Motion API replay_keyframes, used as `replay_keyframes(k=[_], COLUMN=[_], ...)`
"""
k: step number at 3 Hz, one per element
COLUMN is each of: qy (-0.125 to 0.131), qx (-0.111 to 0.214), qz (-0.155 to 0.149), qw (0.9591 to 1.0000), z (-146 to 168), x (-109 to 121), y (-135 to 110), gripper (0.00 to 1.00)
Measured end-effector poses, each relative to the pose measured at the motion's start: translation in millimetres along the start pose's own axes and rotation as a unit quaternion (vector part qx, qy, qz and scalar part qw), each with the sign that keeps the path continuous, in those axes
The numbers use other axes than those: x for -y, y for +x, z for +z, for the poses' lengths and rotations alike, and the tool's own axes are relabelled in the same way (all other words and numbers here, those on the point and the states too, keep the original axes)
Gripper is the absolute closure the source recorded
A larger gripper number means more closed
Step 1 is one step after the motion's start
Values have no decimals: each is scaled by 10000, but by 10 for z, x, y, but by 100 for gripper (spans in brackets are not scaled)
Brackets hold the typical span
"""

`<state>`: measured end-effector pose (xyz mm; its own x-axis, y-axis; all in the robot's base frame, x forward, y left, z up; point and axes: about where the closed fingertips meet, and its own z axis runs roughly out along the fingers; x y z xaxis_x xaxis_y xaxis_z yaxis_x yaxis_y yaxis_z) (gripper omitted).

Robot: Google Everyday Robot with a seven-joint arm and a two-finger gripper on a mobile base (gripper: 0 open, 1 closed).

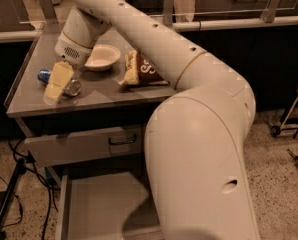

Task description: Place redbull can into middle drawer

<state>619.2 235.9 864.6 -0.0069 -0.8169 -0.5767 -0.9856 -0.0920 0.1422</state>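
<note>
The redbull can [43, 75] lies on its side at the left of the grey counter, its blue end pointing left and a shiny silver end [72, 87] pointing right. My gripper [56, 83] is down over the middle of the can and hides that part. The middle drawer [96, 204] is pulled out below the counter, and its flat grey floor is bare where it shows. My big white arm covers the drawer's right side.
A white bowl [103, 57] stands on the counter [104, 96] just right of the gripper. A brown chip bag [144, 70] lies further right. A shut grey drawer front with a dark handle [84, 145] is above the open tray. Cables and a tripod leg [6, 204] are at the left.
</note>
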Motion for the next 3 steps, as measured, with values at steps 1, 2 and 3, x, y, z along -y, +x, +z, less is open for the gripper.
replay_keyframes(k=[1, 2, 3], qy=[-21, 94, 94], qx=[-23, 16, 16], qz=[-62, -140, -140], qw=[10000, 9999, 9999], z=[32, 22, 23], x=[33, 62, 62], y=[-22, -41, -41], gripper=[0, 0, 6])
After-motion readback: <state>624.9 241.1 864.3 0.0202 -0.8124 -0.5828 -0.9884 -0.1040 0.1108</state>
